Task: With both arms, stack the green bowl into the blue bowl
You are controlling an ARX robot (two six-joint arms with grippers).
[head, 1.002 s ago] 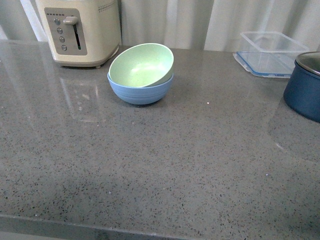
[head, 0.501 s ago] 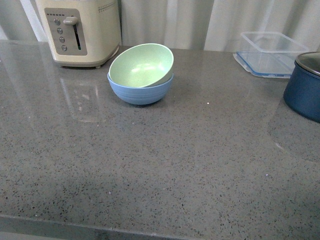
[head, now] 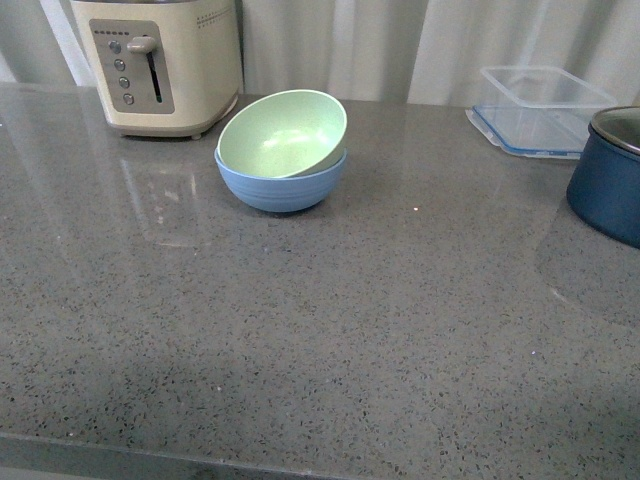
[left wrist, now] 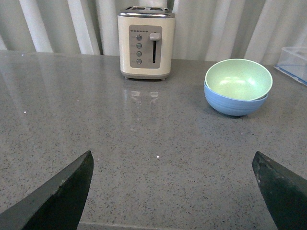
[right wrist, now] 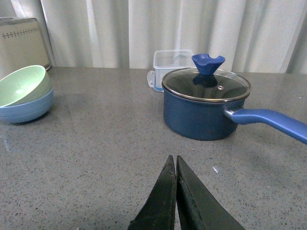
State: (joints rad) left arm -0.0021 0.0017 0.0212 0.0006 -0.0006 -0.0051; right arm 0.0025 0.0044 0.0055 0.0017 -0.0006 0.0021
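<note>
Green bowl (head: 283, 132) sits tilted in the blue bowl (head: 280, 185) at eleven o'clock, nearer the wide-spread left gripper (left wrist: 175, 191); right gripper (right wrist: 175, 184) pinched empty

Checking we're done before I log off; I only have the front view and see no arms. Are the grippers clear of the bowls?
Observer: Yes. The left gripper is open, well back from the green bowl nested tilted in the blue bowl.
Operator: And the right one?
Observer: The right gripper is shut on nothing, over bare counter.
Operator: What is nearest it?
Observer: The navy pot, its glass lid on.
</note>
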